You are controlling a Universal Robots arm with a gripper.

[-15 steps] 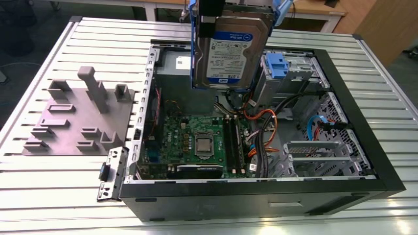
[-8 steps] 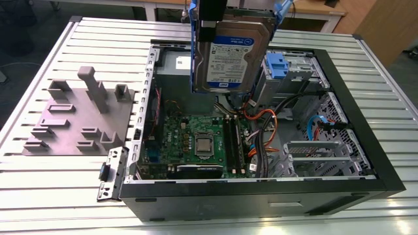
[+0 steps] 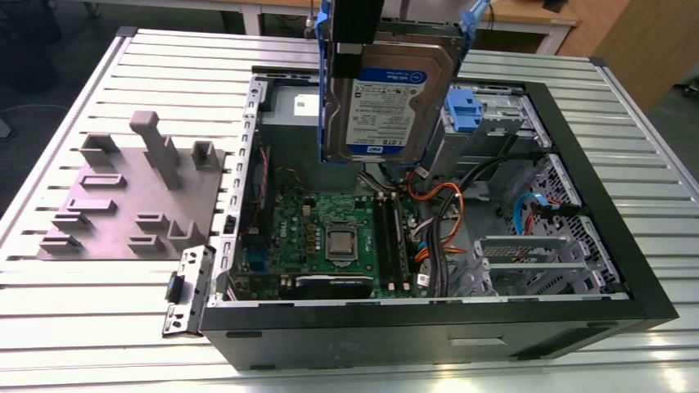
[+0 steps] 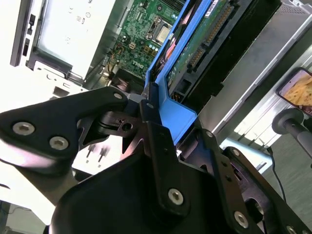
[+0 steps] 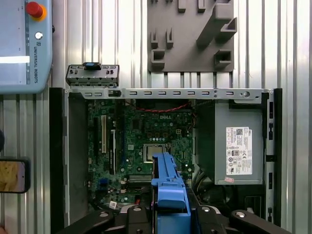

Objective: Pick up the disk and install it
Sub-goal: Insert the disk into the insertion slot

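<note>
Above the open computer case (image 3: 644, 286), at twelve o'clock in the exterior view, the disk (image 3: 394, 98) hangs upright, long axis vertical, label facing the camera, connector end up. I see the gripper (image 4: 168, 114) clamped on its blue bracket. Inside the case sit a motherboard (image 3: 327, 237), cables (image 3: 437, 205) and a power supply (image 5: 239, 146); the disk's top is cut off

Beneath my jaws spreads a ribbed aluminium table (image 3: 98, 311); straight under them sits an open computer case (image 3: 437, 332), and a grey fixture plate (image 3: 120, 205) lies farther off, beside the case
</note>
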